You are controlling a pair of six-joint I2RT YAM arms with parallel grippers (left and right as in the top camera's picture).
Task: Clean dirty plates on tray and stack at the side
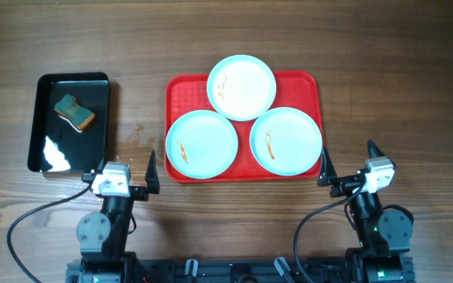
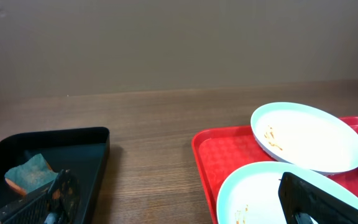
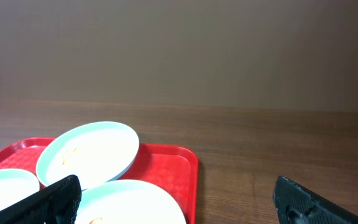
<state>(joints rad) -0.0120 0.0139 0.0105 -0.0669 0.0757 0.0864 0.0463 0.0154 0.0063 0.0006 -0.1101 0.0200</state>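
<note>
Three pale mint plates sit on the red tray (image 1: 184,93): one at the back (image 1: 241,86), one front left (image 1: 201,144), one front right (image 1: 286,140). Each has small orange smears. My left gripper (image 1: 124,170) is open and empty near the table's front edge, just left of the tray's front left corner. My right gripper (image 1: 346,164) is open and empty beside the tray's front right corner. The left wrist view shows the tray (image 2: 213,155) with the back plate (image 2: 306,137) and front left plate (image 2: 253,193). The right wrist view shows the tray (image 3: 166,163) and the back plate (image 3: 89,152).
A glossy black tray (image 1: 46,145) stands at the left with a teal and orange sponge (image 1: 74,111) in it. It also shows in the left wrist view (image 2: 86,152) with the sponge (image 2: 30,174). Bare wooden table lies between the two trays.
</note>
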